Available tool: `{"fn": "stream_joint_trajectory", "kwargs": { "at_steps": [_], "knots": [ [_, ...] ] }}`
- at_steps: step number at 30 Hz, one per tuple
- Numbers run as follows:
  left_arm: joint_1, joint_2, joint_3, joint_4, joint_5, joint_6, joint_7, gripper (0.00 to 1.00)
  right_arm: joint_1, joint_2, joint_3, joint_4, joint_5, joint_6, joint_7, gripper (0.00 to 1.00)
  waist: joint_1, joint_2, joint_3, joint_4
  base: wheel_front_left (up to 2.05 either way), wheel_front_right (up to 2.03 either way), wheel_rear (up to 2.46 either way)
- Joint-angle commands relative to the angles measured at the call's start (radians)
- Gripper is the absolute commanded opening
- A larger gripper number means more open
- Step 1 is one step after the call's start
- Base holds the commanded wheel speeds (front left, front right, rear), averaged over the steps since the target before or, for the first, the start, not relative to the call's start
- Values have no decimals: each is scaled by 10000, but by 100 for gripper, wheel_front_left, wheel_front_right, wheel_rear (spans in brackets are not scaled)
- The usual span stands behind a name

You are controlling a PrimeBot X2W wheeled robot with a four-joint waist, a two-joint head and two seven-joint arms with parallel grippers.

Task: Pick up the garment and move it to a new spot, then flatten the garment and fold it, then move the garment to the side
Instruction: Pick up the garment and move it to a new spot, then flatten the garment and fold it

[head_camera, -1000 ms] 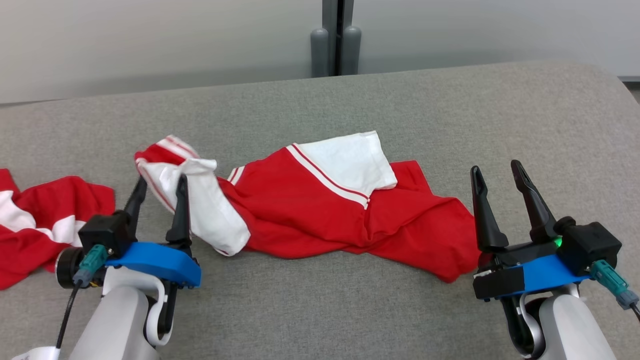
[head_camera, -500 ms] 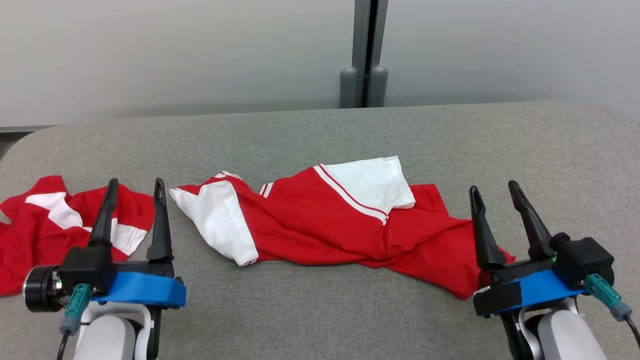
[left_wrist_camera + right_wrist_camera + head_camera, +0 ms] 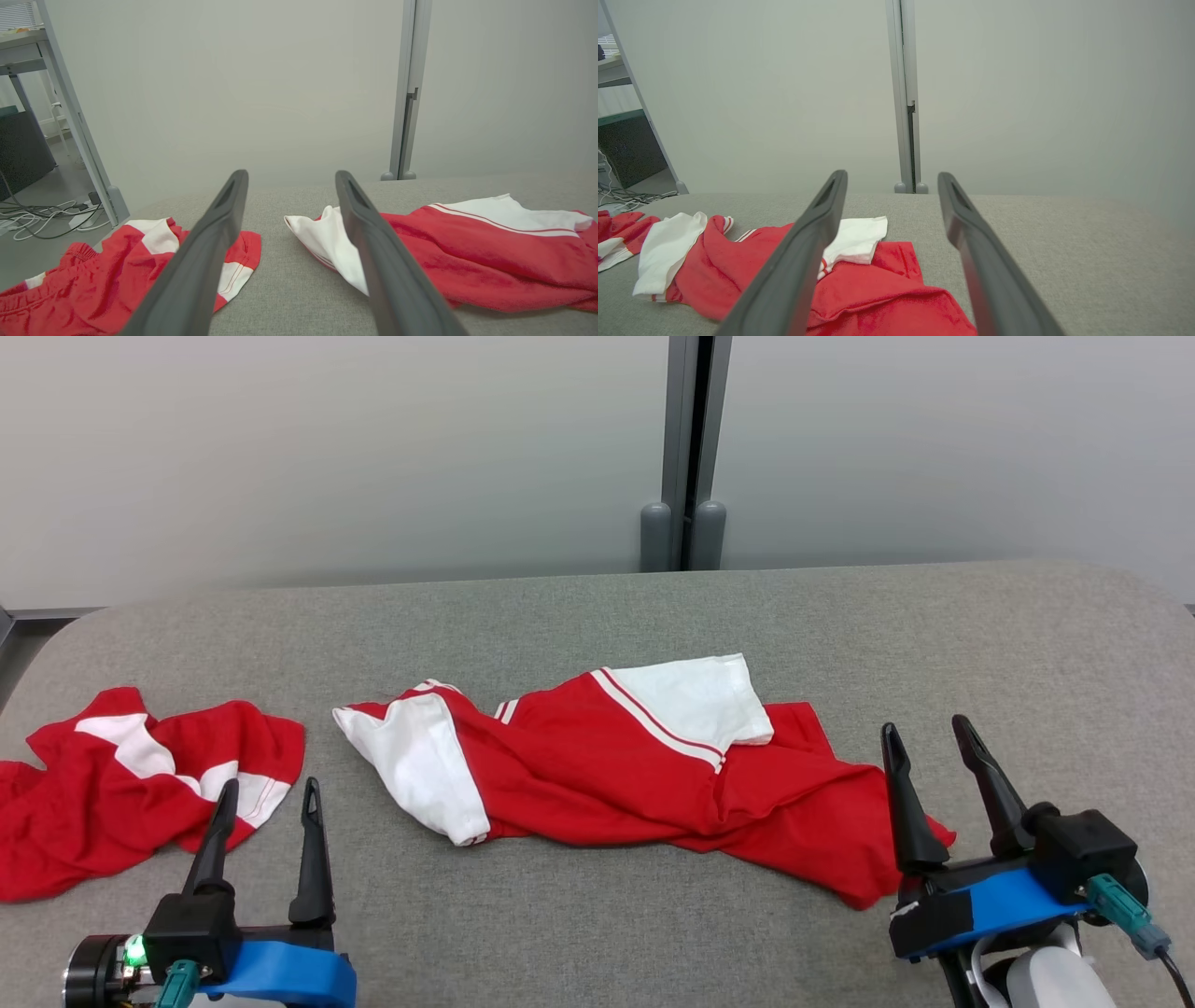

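The garment point(image 3: 597, 775), a red shirt with white sleeves and thin white stripes, is lying crumpled across the middle of the grey tabletop point(image 3: 579, 616); one white sleeve is pointing toward the robot's left, the other is sitting folded over the top of the red body, and the red hem is trailing off toward the robot's right. The left gripper point(image 3: 270, 786) is hovering at the near left, its two dark fingers spread apart and grasping nothing; it is sitting between the garment and a second red and white piece of clothing point(image 3: 112, 803), which is lying bunched at the left end of the tabletop, apart from the garment; in the head view the tip of one finger is overlapping that second piece's edge, and whether it is touching cannot be told. The right gripper point(image 3: 924, 726) is hovering at the near right, likewise released and empty; its inner finger is standing just beside the garment's right end, overlapping the red cloth in the head view; contact there cannot be told either. Both sets of fingers are pointing away from the robot toward a pale wall point(image 3: 327, 448) behind the tabletop, where a grey post point(image 3: 680, 429) is standing upright.
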Motion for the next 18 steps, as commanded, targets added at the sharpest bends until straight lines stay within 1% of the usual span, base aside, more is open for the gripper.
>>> {"fn": "stream_joint_trajectory", "kwargs": {
  "at_steps": [1,8,18],
  "knots": [
    [109,11,16,-19,118,11,-29,100,164,-15,-51,58,-58,1,-34,100,1,0,-24,0,0,0,0],
    [172,-206,159,82,192,-133,-30,100,213,-15,-151,348,-101,1,-36,100,1,0,-78,55,0,0,0],
    [114,-312,347,89,356,-263,-28,100,83,-15,-29,533,-3,1,-36,100,1,0,-78,23,0,0,0]
  ]
}}
